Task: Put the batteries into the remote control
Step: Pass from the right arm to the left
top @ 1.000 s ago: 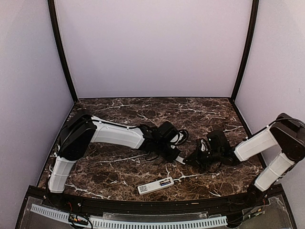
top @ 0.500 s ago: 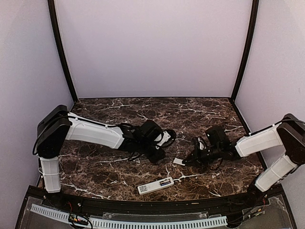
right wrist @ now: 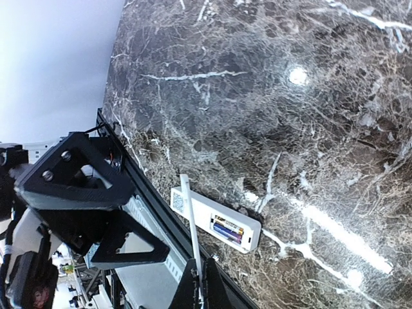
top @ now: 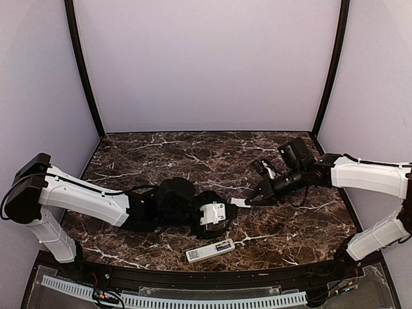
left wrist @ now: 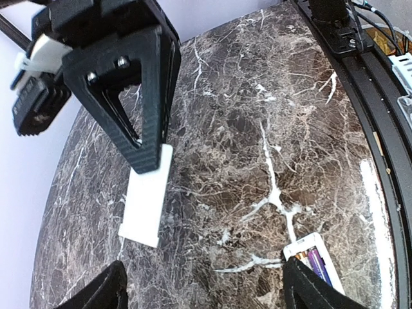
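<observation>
I am pinching the cover [top: 239, 202] in the right gripper [top: 251, 201], left gripper [top: 222, 220] gaping empty, nearer the remote [top: 210, 250] lying crosswise toward me.

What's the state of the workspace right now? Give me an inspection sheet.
Surface: dark marble table, no spills seen.
Job's things: remote control near the front edge, back up; batteries seated in its recess; white cover off.
Clutter: nothing seen.
Grippers: left gripper jaws open, empty; right gripper jaws shut on the white cover.
Cables: black leads at the table's near edge, away from the remote control.
Surroundings: plain lilac walls.
</observation>
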### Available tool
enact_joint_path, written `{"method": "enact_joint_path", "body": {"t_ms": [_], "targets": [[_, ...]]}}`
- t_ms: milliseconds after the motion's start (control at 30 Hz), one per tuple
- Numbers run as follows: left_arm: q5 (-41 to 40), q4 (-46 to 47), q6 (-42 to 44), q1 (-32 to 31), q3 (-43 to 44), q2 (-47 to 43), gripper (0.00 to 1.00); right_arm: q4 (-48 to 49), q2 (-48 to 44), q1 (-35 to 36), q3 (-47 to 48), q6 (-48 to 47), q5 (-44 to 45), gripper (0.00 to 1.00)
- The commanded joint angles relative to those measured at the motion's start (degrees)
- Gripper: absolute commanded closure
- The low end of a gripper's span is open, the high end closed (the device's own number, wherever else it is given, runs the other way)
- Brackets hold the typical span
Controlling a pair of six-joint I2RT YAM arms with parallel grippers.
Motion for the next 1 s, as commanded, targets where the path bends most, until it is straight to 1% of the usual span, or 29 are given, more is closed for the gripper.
{"method": "enact_joint_path", "body": {"t_ms": [0, 100, 233, 300, 400, 467, 667, 833, 967], "targets": [[-3.4, 0.5, 2.0, 0.1, 3.6, 1.2, 0.19, -12.6, -3.0, 0.7, 5.1, -5.6, -1.2, 1.00], [-7.5, -0.6, 0.2, -0.2, 6.3, 2.6, 0.21, -16.1, -3.5, 1.7, 7.4, -6.6, 0.1, 1.00], [-7.9, -2.1, -0.5, -0.2, 8.9, 3.5, 0.24, -18.6, -3.3, 3.4, 9.6, -7.5, 0.9, 1.00], [-7.0, -2.7, -0.9, -0.3, 9.5, 3.7, 0.29, -19.5, -3.0, 4.4, 10.7, -7.8, 1.6, 1.00], [-5.2, -4.4, -2.2, -0.3, 10.2, 3.9, 0.42, -20.0, -2.9, 5.2, 11.8, -8.1, 2.5, 1.00], [-4.6, -5.2, -2.9, -0.3, 10.3, 3.9, 0.47, -19.9, -3.0, 5.3, 12.3, -8.1, 2.7, 1.00], [-4.5, -6.5, -2.6, -0.8, 11.3, 4.6, 0.50, -19.7, -2.2, 5.8, 13.4, -8.3, 2.7, 1.00], [-5.3, -6.3, -1.6, -1.2, 12.5, 5.4, 0.59, -19.8, -1.5, 6.1, 14.2, -8.4, 2.9, 1.00], [-5.9, -6.4, -1.4, -1.5, 13.0, 6.0, 0.63, -20.1, -1.1, 6.1, 14.5, -8.6, 3.2, 1.00]]}}
